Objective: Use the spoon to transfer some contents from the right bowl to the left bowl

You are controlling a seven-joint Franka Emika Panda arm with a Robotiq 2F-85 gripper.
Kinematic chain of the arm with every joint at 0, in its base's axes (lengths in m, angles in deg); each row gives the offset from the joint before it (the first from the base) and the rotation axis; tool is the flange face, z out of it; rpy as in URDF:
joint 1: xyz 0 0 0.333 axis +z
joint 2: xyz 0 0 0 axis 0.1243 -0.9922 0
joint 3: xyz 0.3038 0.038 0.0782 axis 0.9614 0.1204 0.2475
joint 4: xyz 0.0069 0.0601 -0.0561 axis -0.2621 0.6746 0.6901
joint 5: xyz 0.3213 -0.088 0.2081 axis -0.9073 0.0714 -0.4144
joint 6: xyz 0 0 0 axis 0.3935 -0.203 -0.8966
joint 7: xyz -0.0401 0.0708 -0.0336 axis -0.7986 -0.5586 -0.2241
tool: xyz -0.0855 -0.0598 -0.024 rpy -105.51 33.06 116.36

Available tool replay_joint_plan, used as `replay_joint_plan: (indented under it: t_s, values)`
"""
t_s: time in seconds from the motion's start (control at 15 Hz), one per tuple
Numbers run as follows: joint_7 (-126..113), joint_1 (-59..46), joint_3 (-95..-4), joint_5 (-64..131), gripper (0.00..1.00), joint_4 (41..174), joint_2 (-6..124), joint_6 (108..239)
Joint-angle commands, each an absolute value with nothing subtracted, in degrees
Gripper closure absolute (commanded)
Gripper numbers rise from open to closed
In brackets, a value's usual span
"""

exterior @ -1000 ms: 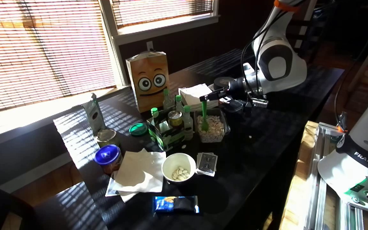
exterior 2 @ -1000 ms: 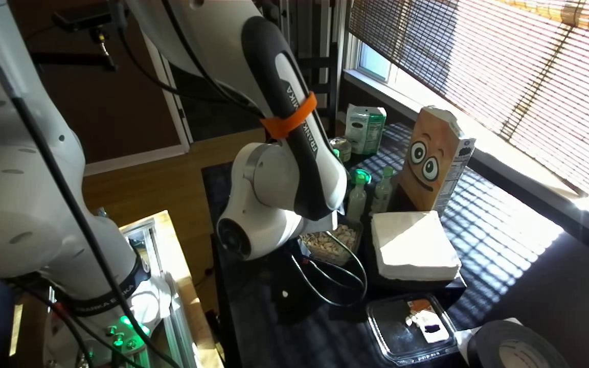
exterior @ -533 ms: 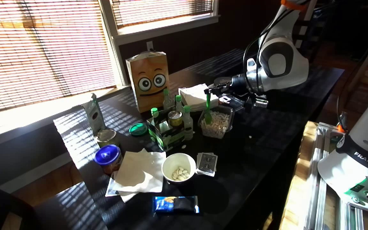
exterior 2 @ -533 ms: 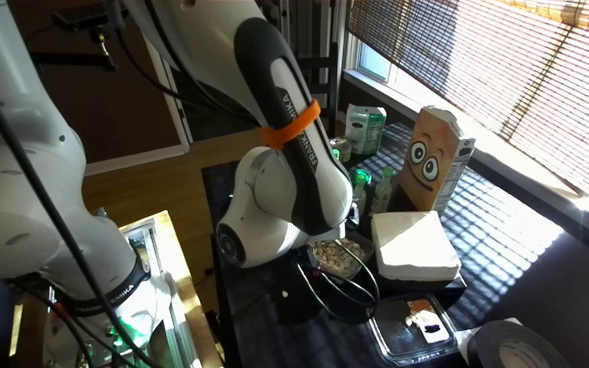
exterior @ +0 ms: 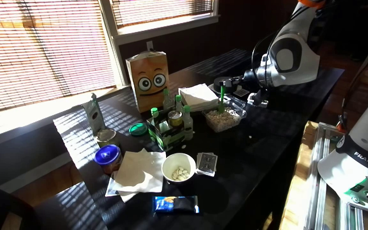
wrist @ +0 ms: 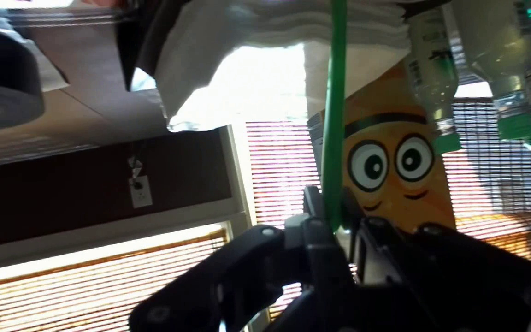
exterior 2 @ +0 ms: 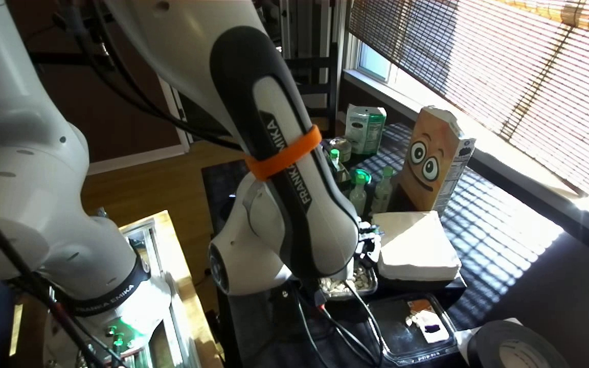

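My gripper [exterior: 225, 83] is shut on the upper end of a green spoon [exterior: 222, 101], which stands nearly upright. In the wrist view the fingertips [wrist: 332, 207] pinch the green handle [wrist: 335, 92]. The spoon's lower end is in a clear squarish container [exterior: 217, 128] with tan, crumbly contents; its tip is buried. The container shows partly behind the arm in an exterior view [exterior 2: 356, 293]. A round white bowl [exterior: 172, 162] holds several cream pieces; it stands nearer the camera and to the left of the container there. The arm hides this bowl in an exterior view.
A carrier with green-capped bottles [exterior: 171, 137] stands left of the container. A napkin stack [exterior: 198, 97] and a tall face-printed box [exterior: 149, 81] stand behind. A dark tray [exterior 2: 412, 329] and tape roll [exterior 2: 519, 352] lie nearby. Cards [exterior: 207, 163] lie beside the white bowl.
The gripper and spoon have moved right and backward in an exterior view. The clear container has slid the same way with the spoon in it. The white bowl has not moved.
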State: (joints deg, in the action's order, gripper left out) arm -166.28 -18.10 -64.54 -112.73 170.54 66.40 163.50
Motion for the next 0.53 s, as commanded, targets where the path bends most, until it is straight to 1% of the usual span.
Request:
replay_joint_plan:
  t_s: [0.0, 0.47]
  values:
    - [-164.6, -19.0, -64.4, -113.5, 0.97, 170.4, 66.4, 164.7]
    - [-155.0, -19.5, -62.6, -111.9, 0.97, 171.2, 66.6, 159.2]
